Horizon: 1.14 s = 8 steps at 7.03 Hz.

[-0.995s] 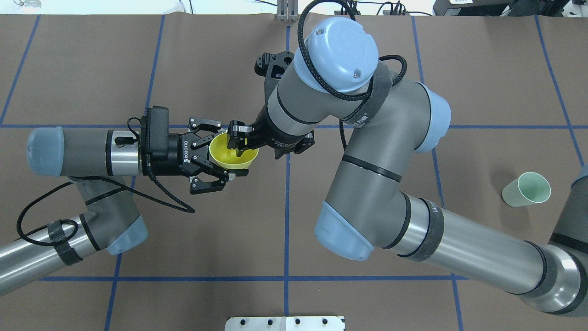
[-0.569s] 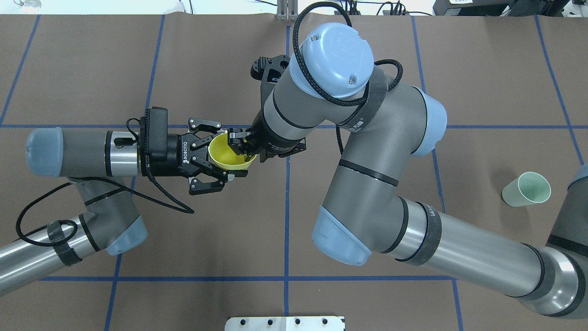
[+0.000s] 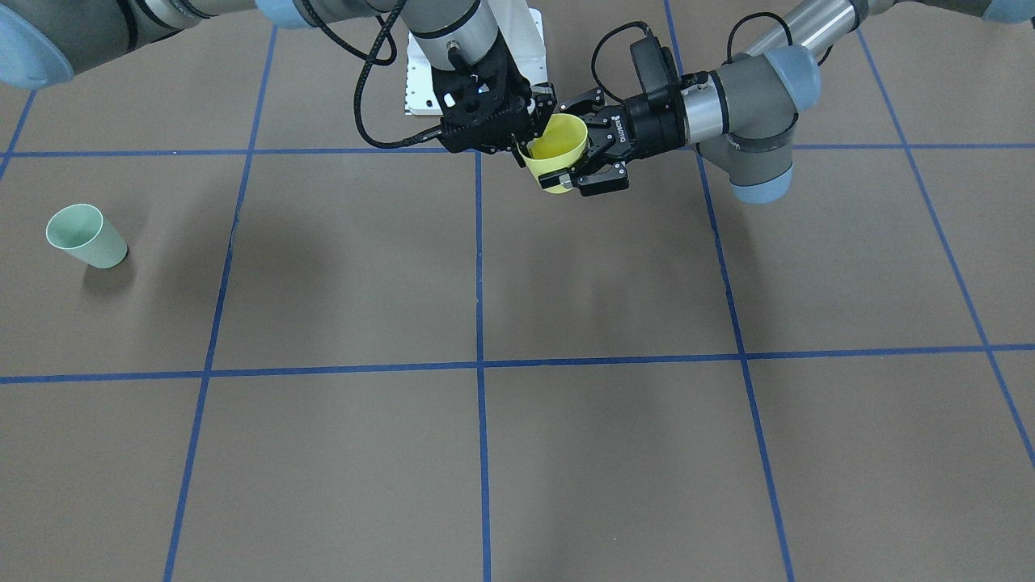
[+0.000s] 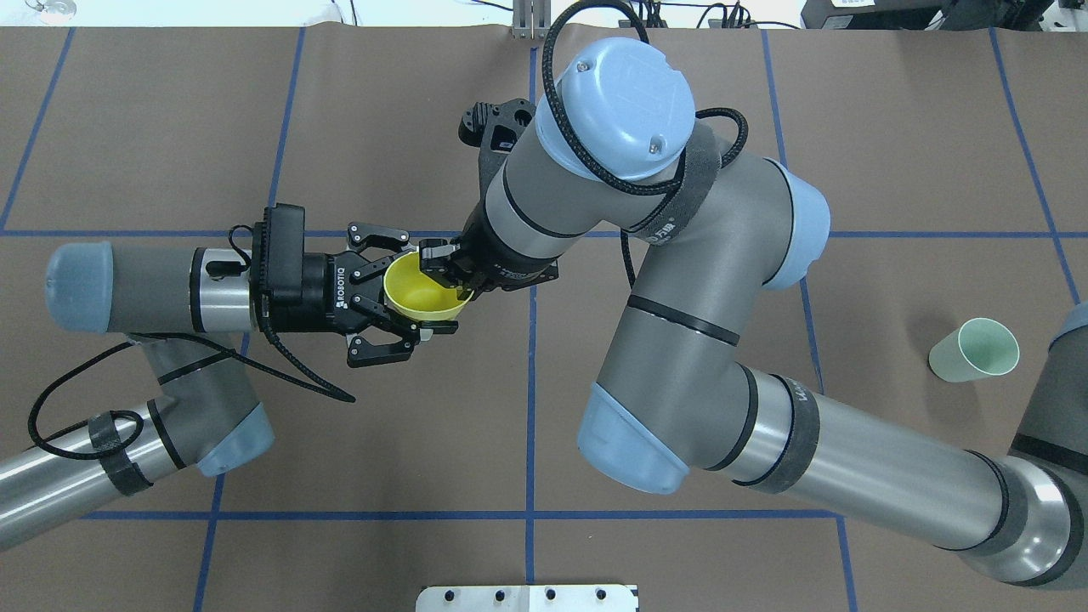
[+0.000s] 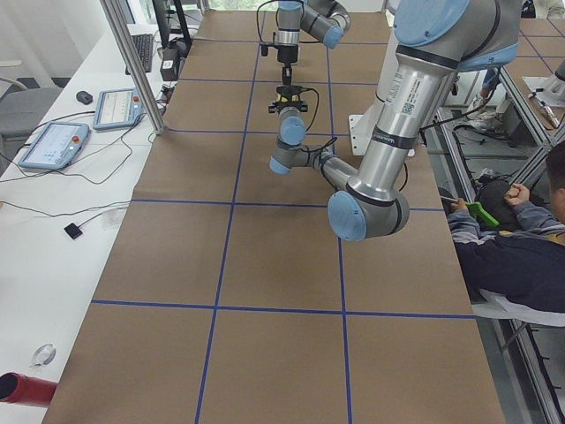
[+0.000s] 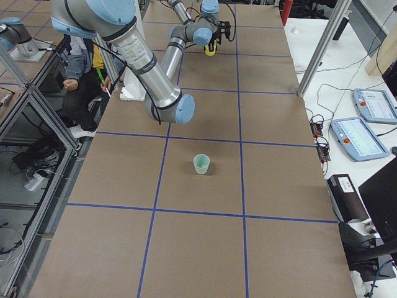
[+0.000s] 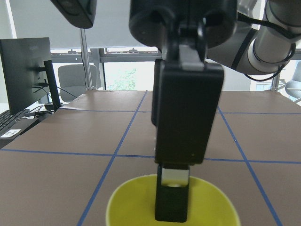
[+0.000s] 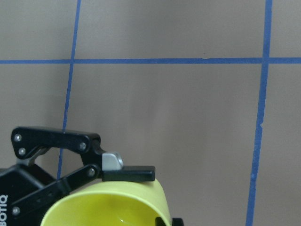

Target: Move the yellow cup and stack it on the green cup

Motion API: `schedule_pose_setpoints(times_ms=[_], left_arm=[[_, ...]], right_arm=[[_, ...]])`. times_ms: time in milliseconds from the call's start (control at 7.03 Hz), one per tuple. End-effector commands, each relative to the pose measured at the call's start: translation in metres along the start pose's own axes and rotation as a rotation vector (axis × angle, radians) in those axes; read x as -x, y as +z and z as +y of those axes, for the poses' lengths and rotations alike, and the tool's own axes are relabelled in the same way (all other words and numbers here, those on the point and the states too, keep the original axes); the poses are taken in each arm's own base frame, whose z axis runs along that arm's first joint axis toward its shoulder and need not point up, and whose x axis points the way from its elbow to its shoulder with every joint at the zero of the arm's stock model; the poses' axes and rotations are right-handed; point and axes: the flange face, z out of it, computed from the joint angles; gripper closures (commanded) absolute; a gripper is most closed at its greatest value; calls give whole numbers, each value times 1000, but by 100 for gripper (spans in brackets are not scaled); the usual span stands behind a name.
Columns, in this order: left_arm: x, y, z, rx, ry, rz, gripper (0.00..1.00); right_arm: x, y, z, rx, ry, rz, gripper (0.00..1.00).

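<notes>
Yellow cup [image 4: 408,293] held above the bench [image 4: 680,127].
Left fingers [image 4: 435,324] are opening around it; right fingers [image 4: 439,257] grip its rim. Green cup [image 4: 977,348] far right.

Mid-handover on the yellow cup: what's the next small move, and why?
Probably open the left tool further, off the yellow cup. One of the right tool's fingers hangs inside the rim, while the left tool is opening around the cup from the side. The right has clamped, so the left can release now.
</notes>
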Motion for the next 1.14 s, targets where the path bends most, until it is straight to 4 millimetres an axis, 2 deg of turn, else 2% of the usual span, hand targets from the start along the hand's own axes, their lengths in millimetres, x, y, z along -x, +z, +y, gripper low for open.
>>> schedule_pose_setpoints(times_ms=[0, 142, 284, 427, 569, 995], left_arm=[[-9, 3, 8, -2, -9, 18, 0], [-8, 3, 8, -1, -10, 17, 0], [-8, 3, 8, -1, -10, 17, 0], [-8, 3, 8, -1, -11, 16, 0], [-7, 3, 11, 6, -15, 12, 0], [4, 3, 8, 5, -54, -74, 0]], right_arm=[[-2, 0, 0, -1, 7, 3, 100], [-10, 3, -1, 0, 15, 13, 100], [-29, -2, -14, -19, 37, 32, 100], [-60, -12, -22, -40, 60, 53, 100], [-91, -28, -40, -68, 107, 99, 100], [-150, -83, -101, -161, 233, 209, 100]])
